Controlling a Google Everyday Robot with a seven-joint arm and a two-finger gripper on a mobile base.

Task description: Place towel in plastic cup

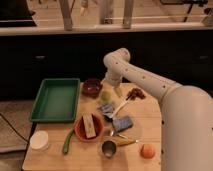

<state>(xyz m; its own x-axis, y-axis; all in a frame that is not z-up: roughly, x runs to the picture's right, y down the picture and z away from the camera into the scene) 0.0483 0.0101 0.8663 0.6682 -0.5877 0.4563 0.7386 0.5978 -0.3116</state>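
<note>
A small crumpled blue-grey cloth [106, 109], likely the towel, lies in the middle of the wooden table [150, 117]. A white round cup [39, 141] stands at the front left corner. A metal cup [108, 148] stands at the front middle. My gripper [108, 89] hangs from the white arm [140, 77] at the back of the table, just above a pale green object [105, 96] and a little behind the cloth. It is not touching the cloth.
A green tray [55, 100] lies at the left. A dark bowl [92, 86] sits to the left of the gripper. An orange bowl [89, 126], a blue sponge [123, 122], a white utensil [120, 106], a green vegetable [67, 141], an orange fruit [147, 151] and a reddish-brown item [135, 93] lie around.
</note>
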